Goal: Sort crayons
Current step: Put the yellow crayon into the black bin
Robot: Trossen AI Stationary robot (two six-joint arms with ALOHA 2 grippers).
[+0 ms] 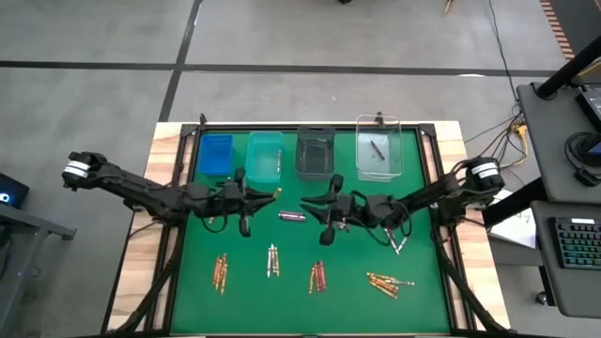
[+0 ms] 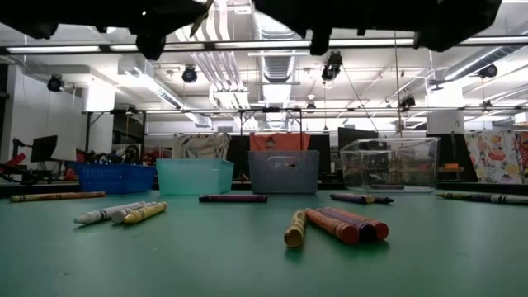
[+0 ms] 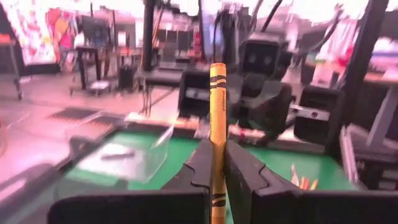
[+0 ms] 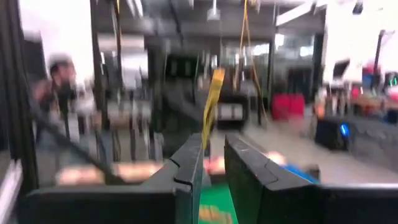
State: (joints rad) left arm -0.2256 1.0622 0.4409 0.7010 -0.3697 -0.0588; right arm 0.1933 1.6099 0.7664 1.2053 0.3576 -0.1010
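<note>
My left gripper [image 1: 255,197] hovers above the green mat [image 1: 423,300], left of centre, shut on a yellow crayon [image 3: 217,106]. My right gripper [image 1: 324,211] faces it from the right at the same height, its fingers [image 4: 186,162] nearly shut. The yellow crayon shows beyond them in the right wrist view. A few purple crayons lie side by side on the mat under the gap between the grippers. Small heaps of crayons [image 1: 221,272], [image 1: 272,261], [image 1: 317,276], [image 1: 388,282] lie along the near part of the mat. My left gripper pinches the yellow crayon's lower half [image 3: 217,134] between its two fingers. The fingers come level from the table's left. The crayon's free end [image 1: 273,194] sticks out past the fingertips toward the right gripper, and the crayon is lifted clear of the mat.
Four bins stand in a row at the far edge: blue [image 1: 215,155], teal [image 1: 265,155], grey [image 1: 315,152] and clear [image 1: 378,150], the clear one with a crayon in it. More crayons [image 1: 395,242] lie under the right arm. Bare mat lies between the heaps and the bins.
</note>
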